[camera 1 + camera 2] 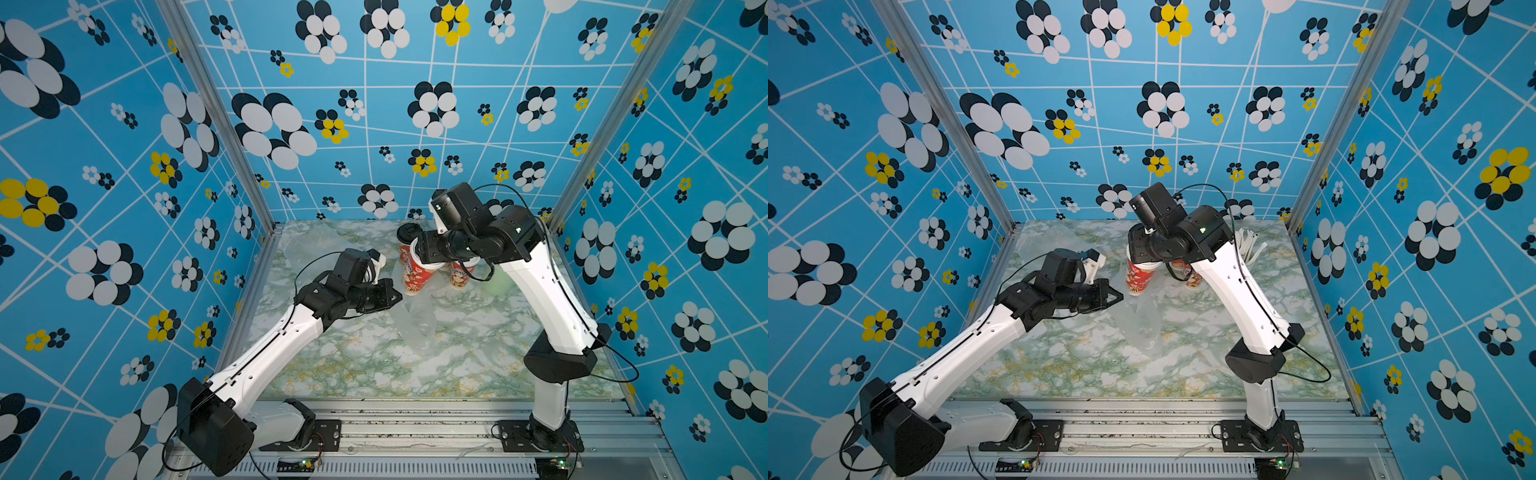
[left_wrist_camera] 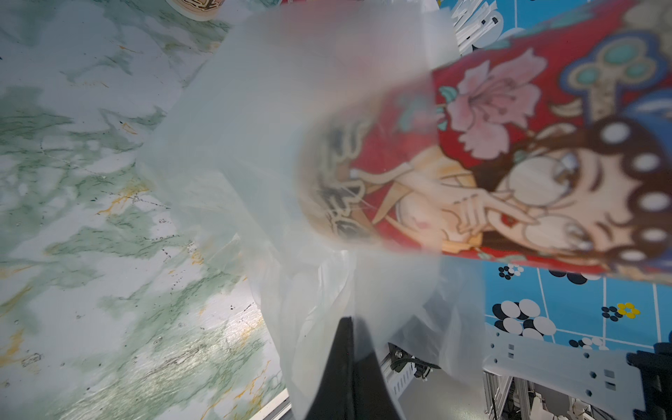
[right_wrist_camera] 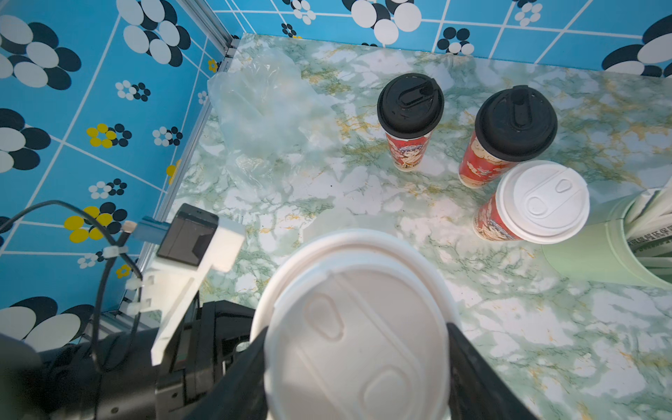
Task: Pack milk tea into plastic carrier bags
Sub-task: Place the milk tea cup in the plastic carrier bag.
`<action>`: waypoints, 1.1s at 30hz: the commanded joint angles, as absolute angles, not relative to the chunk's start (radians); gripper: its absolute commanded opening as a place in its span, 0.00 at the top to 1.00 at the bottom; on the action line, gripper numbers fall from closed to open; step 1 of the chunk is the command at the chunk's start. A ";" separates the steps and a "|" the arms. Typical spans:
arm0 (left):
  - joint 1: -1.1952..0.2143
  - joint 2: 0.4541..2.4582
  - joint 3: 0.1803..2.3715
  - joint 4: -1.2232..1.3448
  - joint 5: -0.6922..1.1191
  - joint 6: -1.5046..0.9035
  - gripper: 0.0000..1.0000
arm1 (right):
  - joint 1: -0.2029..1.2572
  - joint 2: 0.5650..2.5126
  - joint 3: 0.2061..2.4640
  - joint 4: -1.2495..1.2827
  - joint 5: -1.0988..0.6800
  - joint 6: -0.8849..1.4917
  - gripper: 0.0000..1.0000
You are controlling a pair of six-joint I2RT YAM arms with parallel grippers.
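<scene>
My right gripper is shut from above on a white-lidded milk tea cup, one finger on each side of the lid. In the left wrist view this cup's red print shows at the upper right, and its lower end shows blurred through bag film. My left gripper is shut on the edge of a clear plastic carrier bag, just left of the cup's base in both top views. The bag hangs down above the table. Behind stand two black-lidded cups and another white-lidded one.
A second clear bag lies crumpled in the back left corner. A pale green cup of white wrapped straws stands right of the cups, under my right arm. The marble-pattern table is boxed in by blue flowered walls.
</scene>
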State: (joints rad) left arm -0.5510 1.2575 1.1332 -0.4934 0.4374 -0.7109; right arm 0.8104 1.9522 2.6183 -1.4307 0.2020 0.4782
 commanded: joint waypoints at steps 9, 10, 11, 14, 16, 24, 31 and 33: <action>-0.550 1.216 1.109 -0.516 0.426 -0.693 1.00 | 0.816 2.017 2.614 -1.341 0.138 0.458 0.46; -0.551 1.214 1.108 -0.515 0.426 -0.693 1.00 | 0.815 2.024 2.614 -1.343 0.137 0.458 0.46; -0.550 1.213 1.107 -0.515 0.426 -0.693 1.00 | 0.815 2.031 2.614 -1.344 0.134 0.456 0.46; -0.551 1.206 1.104 -0.512 0.423 -0.693 1.00 | 0.816 2.054 2.610 -1.345 0.138 0.454 0.46; -0.549 1.202 1.100 -0.512 0.420 -0.694 1.00 | 0.816 2.070 2.606 -1.340 0.134 0.451 0.46; -0.547 1.176 1.084 -0.518 0.403 -0.696 1.00 | 0.816 2.101 2.502 -1.274 0.102 0.454 0.48; -0.545 1.162 1.087 -0.512 0.400 -0.696 1.00 | 0.816 2.061 2.313 -1.161 0.113 0.470 0.50; -0.545 1.155 1.089 -0.510 0.401 -0.698 1.00 | 0.816 2.051 2.283 -1.153 0.145 0.473 0.50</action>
State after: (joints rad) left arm -0.5507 1.1851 1.0927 -0.5034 0.4099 -0.7109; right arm 0.8104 2.0937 2.3089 -1.2098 0.1158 0.4606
